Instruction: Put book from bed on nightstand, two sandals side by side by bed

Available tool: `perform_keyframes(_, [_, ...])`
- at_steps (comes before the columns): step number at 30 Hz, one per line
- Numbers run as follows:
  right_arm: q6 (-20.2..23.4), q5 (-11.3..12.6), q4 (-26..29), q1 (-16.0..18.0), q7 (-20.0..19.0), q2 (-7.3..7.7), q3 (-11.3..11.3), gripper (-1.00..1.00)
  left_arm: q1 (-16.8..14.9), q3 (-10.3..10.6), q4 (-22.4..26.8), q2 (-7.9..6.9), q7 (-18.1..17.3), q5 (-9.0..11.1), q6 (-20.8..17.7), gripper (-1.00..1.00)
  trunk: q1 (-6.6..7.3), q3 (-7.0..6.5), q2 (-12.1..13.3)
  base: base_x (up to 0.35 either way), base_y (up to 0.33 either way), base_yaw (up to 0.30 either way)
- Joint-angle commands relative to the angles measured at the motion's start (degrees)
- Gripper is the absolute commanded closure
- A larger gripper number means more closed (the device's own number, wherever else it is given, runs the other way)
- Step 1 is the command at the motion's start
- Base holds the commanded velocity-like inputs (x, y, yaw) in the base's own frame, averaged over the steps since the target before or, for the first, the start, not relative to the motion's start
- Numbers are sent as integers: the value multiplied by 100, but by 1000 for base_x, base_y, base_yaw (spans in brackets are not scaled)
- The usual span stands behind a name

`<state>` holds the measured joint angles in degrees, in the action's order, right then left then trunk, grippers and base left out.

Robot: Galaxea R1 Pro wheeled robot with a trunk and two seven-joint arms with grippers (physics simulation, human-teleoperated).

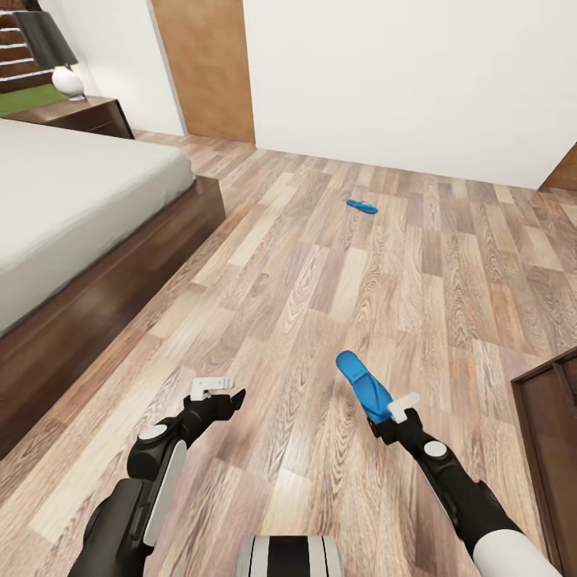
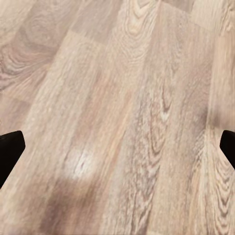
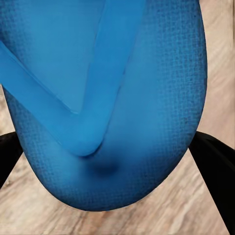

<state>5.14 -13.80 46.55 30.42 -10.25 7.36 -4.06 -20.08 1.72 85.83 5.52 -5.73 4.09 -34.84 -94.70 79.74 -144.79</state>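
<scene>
Brown wood planks (image 1: 320,264) are running across the whole floor, catching a soft even light, with plain white walls (image 1: 401,80) closing the far side. A tall tan wooden door panel (image 1: 208,68) is standing between the wall sections at the far left, and beside it a black-shaded lamp with a round white base (image 1: 56,56) is sitting on dark furniture. A dark brown cabinet edge (image 1: 553,449) is showing near right.

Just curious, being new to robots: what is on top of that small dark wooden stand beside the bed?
On the reddish-brown wooden nightstand stands a lamp with a round white base and dark shade. The nightstand's near part is hidden behind the pale mattress.
</scene>
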Motion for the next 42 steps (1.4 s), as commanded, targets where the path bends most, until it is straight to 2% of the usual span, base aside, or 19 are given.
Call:
perform_keyframes(1, [35, 112, 9, 0, -11, 3, -8, 100, -3, -5, 5, 2, 1, 40, -37, -100, 3, -19, 0, 0, 0, 0])
perform_keyframes(3, [37, 342, 10, -1, 4, 5, -3, 100, -4, -5, 5, 2, 5, 39, -38, -100, 8, -63, 3, 0, 0, 0])
perform_keyframes(4, [41, 684, 9, -1, 106, 11, 30, 100, -3, 234, 4, 2, 15, 50, -40, -100, 11, -85, 4, 0, 0, 0])
perform_keyframes(5, [41, 692, 10, -1, 116, 11, 44, 100, -4, 269, 4, 2, 16, 53, -40, -100, 14, -107, 5, 0, 0, 0])
perform_keyframes(6, [35, 709, 16, -1, 139, 11, 149, 100, -2, 369, 4, 2, 28, 53, -40, -100, 16, -130, 7, 0, 0, 0])
perform_keyframes(7, [31, 714, 21, -1, 158, 11, 726, 100, -5, 448, -1, 2, 68, 72, -40, -100, 19, -152, 8, 0, 0, 0])
perform_keyframes(8, [31, 717, 21, -1, 163, 10, 810, 100, -20, 455, -125, 14, 213, 64, -40, -100, 21, -174, 9, 0, 0, -6])
perform_keyframes(9, [31, 721, 18, -1, 157, 4, 812, 100, -44, 460, -293, 49, 551, 75, -34, -100, 24, -196, 11, 0, 0, -213])
perform_keyframes(14, [31, 721, -3, -1, 155, 3, 810, 100, -60, 461, -410, 54, 646, 69, -27, -100, 37, -307, 17, 0, 0, -253])
perform_keyframes(22, [31, 721, -14, -1, 155, 2, 810, 100, -307, 461, -1043, 55, 1031, 47, -4, -100, 57, -484, 28, 0, 0, -275])
perform_keyframes(25, [31, 721, -8, -1, 151, 2, 811, 100, -360, 458, -1453, 44, 1066, 65, 18, -100, 65, -550, 32, 0, 0, -277])
perform_keyframes(29, [31, 721, -8, -1, 148, 2, 810, 100, -371, 432, -1729, 12, 1044, 81, 41, -100, 75, -639, 37, 0, 0, -277])
perform_keyframes(30, [31, 721, -11, -1, 147, 2, 810, 100, -373, 429, -1914, 7, 1036, 82, 109, -100, 78, -661, 39, 0, 0, -277])
perform_keyframes(31, [31, 721, -17, -1, 142, 2, 810, 100, -370, 428, -2195, 7, 1060, 81, 344, -100, 81, -683, 40, 0, 0, -277])
perform_keyframes(33, [31, 721, -25, -1, 139, 2, 805, 100, -314, 427, -2265, 6, 1068, 81, 417, -100, 86, -728, 43, 0, 0, -277])
perform_keyframes(34, [31, 721, -28, -1, 137, 2, 803, 100, -215, 415, -2308, 3, 1071, 86, 500, -100, 88, -750, 44, 0, 0, -276])
perform_keyframes(35, [31, 715, -31, -1, 115, 2, 800, 100, -5, 360, -2356, -2, 1076, 95, 791, -100, 91, -772, 45, 0, 0, -186])
perform_keyframes(37, [36, 692, -37, -1, 109, -1, 779, 100, 151, 319, -2469, -10, 1083, 99, 1041, -100, 96, -816, 48, 0, 0, -90])
perform_keyframes(42, [33, 680, -42, -1, 103, -3, 763, 100, 228, 288, -2701, -14, 1088, 112, 1177, -100, 109, -927, 55, 0, 0, -14])
